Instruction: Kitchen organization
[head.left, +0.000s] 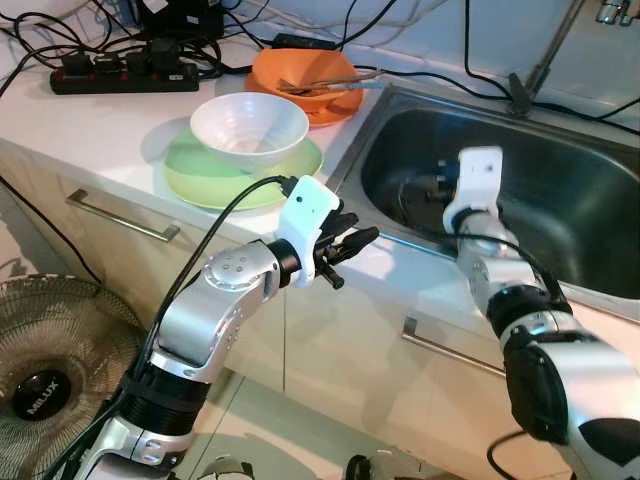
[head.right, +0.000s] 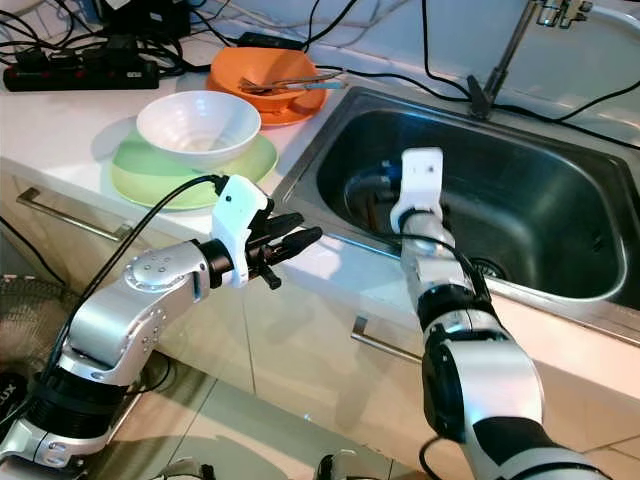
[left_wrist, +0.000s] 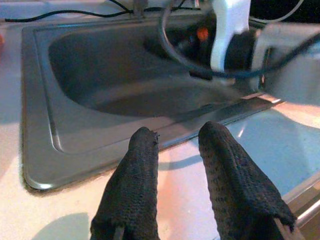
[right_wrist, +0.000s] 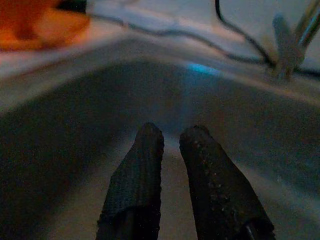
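Right gripper (right_wrist: 170, 137) reaches down into the sink (head.left: 590, 215), fingers slightly apart; left gripper (head.left: 362, 240) hovers over the white bench (head.left: 90, 125), fingers slightly apart too

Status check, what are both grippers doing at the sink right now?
Left gripper over counter edge, empty. Right gripper inside sink, empty. White bowl on green plate, untouched.

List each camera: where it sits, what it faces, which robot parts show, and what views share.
Left and right eye: on the head, looking down at the sink, white bowl, both arms.
Left wrist: along the left hand, toward the sink rim.
Right wrist: along the right hand, into the basin.
Shared: the sink.
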